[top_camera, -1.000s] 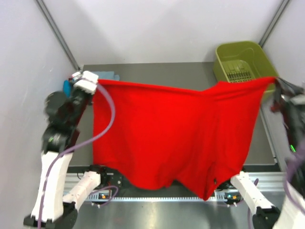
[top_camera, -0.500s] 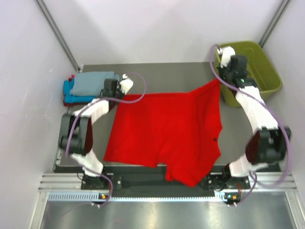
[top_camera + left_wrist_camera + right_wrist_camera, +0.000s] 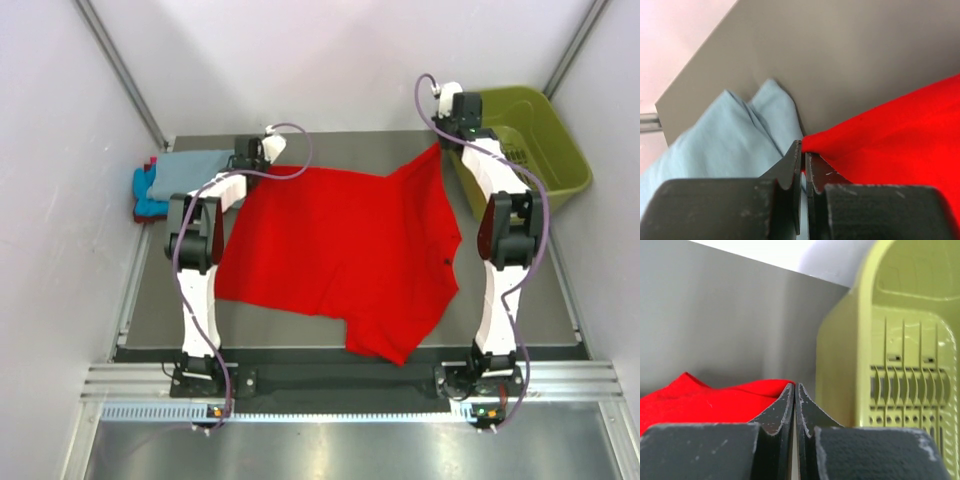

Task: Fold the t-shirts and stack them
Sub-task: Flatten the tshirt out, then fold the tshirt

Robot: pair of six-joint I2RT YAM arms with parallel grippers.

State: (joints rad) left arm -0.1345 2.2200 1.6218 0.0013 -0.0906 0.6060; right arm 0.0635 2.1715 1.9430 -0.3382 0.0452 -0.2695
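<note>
Well, the red t-shirt (image 3: 340, 250) lies spread over the middle of the grey tabletop (image 3: 340, 145), mostly flat, with its far edge stretched between the two arms. The left hand (image 3: 248, 152) sits low by the far-left part of the tabletop, its jaws squeezed nearly together on a pinch of the shirt's far-left corner; from the wrist view the red cloth comes to a point right at the fingertips. The right hand (image 3: 440, 148) is over at the far-right side, jaws pressed together on the shirt's other far corner, and the cloth rises into a small peak where it is gripped. A near corner of the red shirt reaches past the near edge of the tabletop, roughly between the two arm bases. In the far-left corner a folded grey-blue t-shirt (image 3: 195, 165) rests on top of a turquoise t-shirt (image 3: 145, 190), and the left hand is just beside that little stack, the red corner almost touching the grey-blue cloth. An olive-green basket (image 3: 530, 140) stands in the far-right corner, just beside the right hand; I cannot tell whether the red cloth touches its wall.
</note>
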